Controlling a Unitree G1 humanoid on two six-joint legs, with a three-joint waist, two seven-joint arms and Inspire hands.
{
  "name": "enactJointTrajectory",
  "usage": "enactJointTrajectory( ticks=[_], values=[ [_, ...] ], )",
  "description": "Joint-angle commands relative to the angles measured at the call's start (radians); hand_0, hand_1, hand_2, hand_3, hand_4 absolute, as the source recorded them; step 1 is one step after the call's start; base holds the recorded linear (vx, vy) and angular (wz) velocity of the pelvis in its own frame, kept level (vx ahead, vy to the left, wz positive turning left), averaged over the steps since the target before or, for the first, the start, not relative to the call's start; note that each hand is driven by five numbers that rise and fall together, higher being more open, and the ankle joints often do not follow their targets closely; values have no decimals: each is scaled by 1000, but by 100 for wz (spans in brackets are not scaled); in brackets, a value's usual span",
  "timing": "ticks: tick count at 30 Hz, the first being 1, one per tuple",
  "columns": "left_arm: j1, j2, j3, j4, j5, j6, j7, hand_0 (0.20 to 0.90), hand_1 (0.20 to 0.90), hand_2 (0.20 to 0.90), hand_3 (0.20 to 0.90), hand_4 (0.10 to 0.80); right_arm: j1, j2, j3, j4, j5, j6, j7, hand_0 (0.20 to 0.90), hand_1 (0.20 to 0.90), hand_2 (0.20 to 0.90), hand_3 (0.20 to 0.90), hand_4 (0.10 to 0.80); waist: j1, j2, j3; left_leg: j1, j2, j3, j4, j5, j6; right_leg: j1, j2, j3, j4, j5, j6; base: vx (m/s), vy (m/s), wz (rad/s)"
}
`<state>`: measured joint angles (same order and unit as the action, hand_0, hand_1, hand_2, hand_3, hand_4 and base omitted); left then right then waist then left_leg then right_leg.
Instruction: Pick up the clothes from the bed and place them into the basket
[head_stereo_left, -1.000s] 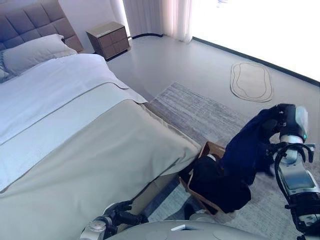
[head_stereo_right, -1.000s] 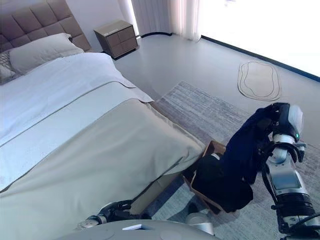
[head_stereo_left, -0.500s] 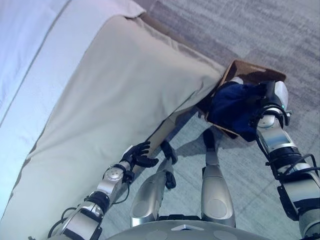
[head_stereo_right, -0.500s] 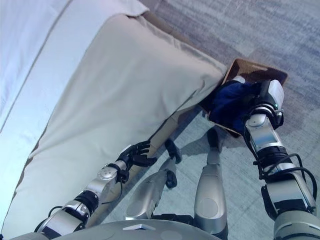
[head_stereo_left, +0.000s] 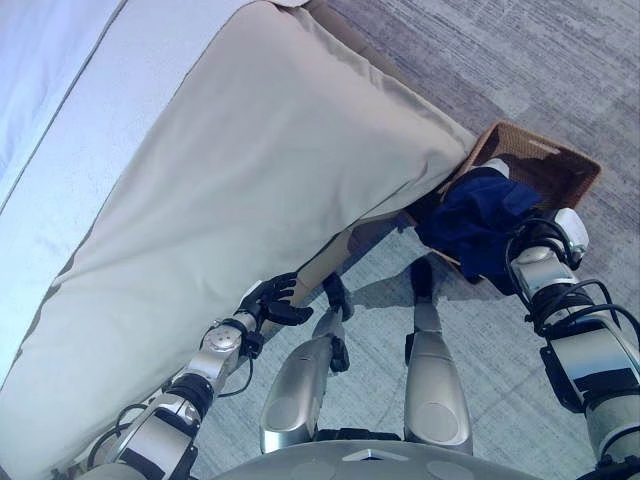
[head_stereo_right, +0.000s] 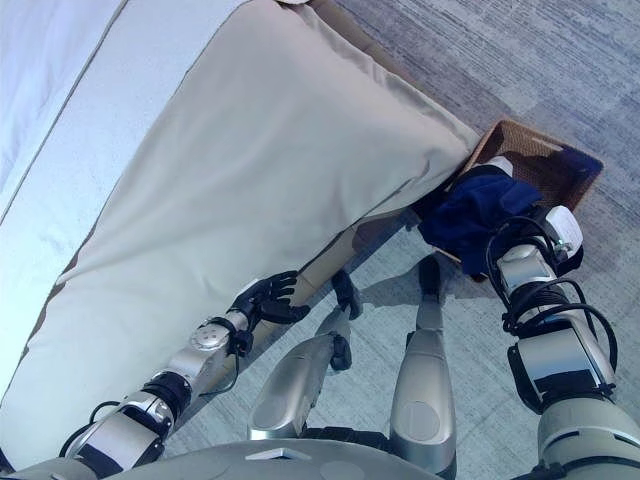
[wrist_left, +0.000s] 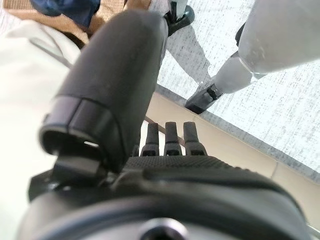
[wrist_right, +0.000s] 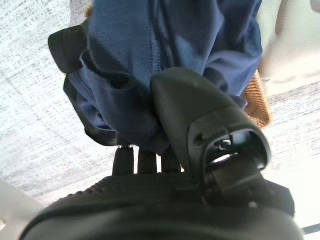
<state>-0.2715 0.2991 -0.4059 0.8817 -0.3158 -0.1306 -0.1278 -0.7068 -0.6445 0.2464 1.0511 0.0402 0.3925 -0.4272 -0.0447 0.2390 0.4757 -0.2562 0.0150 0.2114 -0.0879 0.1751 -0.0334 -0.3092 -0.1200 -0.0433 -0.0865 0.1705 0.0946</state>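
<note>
A navy garment (head_stereo_left: 478, 218) lies bunched in the near end of a brown woven basket (head_stereo_left: 548, 165) on the floor by the bed's corner, and hangs over the basket's near rim. My right hand (head_stereo_left: 545, 238) is at that rim. In the right wrist view its thumb (wrist_right: 200, 115) presses into the navy cloth (wrist_right: 150, 55), which its fingers are curled into. My left hand (head_stereo_left: 268, 300) hangs low beside the bed's side, open and empty, with relaxed fingers (wrist_left: 170, 140).
The bed (head_stereo_left: 250, 150), with a beige cover and white sheet, stands to my left. A grey rug (head_stereo_left: 560, 60) lies beyond the basket, which is close against the bed's corner. The pale bed base (wrist_left: 225, 145) is near my left hand.
The camera has tilted down to the floor. My right hand has carried the navy garment down from the air into the basket and drawn back to its near rim. My left hand has hardly moved.
</note>
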Motion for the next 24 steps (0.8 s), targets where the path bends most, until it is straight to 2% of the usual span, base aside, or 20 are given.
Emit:
enactJointTrajectory(
  ticks=[1, 6, 9, 13, 18, 21, 24],
  values=[
    [26, 33, -18, 18, -12, -16, -20, 900, 900, 900, 900, 800, -24, -64, -8, 10, 16, -12, -69, 900, 900, 900, 900, 800, -10, -6, 24, -21, -25, -93, 147, -143, -11, -58, 26, -92, 206, -162, -68, 58, 55, 4],
    [66, 31, 15, 53, 21, -9, -29, 900, 900, 900, 900, 800, 169, 34, -58, -1, 66, -108, -62, 900, 900, 900, 900, 800, -9, -63, -35, 55, -13, -84, 99, -154, -11, 15, 39, -96, 164, -155, -62, 85, 68, 12],
    [101, 28, 58, 76, 60, 16, -35, 900, 900, 900, 900, 800, 358, 113, -79, 1, 46, -194, -40, 900, 900, 900, 900, 800, -6, -117, -94, 122, -9, -78, 73, -168, -4, 92, 48, -98, 126, -149, -55, 128, 42, 5],
    [152, 30, 112, 122, 113, 38, -40, 900, 900, 900, 900, 800, 507, 210, -84, 21, 8, -228, -26, 900, 900, 900, 900, 800, -8, -177, -169, 189, -2, -76, 59, -184, 6, 166, 57, -97, 109, -150, -46, 138, 50, 13],
    [210, 18, 167, 205, 176, 47, -56, 900, 900, 900, 900, 800, 628, 269, -87, 103, -98, -207, 49, 900, 900, 900, 900, 800, -6, -219, -280, 276, -3, -70, 46, -206, 24, 257, 69, -87, 92, -156, -36, 168, 116, -4],
    [225, 12, 188, 241, 200, 46, -63, 900, 900, 900, 900, 800, 668, 293, -77, 149, -182, -216, 87, 900, 900, 900, 900, 800, 0, -231, -320, 322, -9, -70, 35, -220, 33, 303, 70, -83, 80, -160, -31, 102, 125, -4],
    [228, 9, 203, 259, 212, 48, -68, 900, 900, 900, 900, 800, 685, 316, -69, 153, -175, -228, 104, 900, 900, 900, 900, 800, 4, -238, -341, 356, -14, -75, 30, -232, 41, 338, 70, -79, 77, -166, -27, 32, 105, 0]
  ],
)
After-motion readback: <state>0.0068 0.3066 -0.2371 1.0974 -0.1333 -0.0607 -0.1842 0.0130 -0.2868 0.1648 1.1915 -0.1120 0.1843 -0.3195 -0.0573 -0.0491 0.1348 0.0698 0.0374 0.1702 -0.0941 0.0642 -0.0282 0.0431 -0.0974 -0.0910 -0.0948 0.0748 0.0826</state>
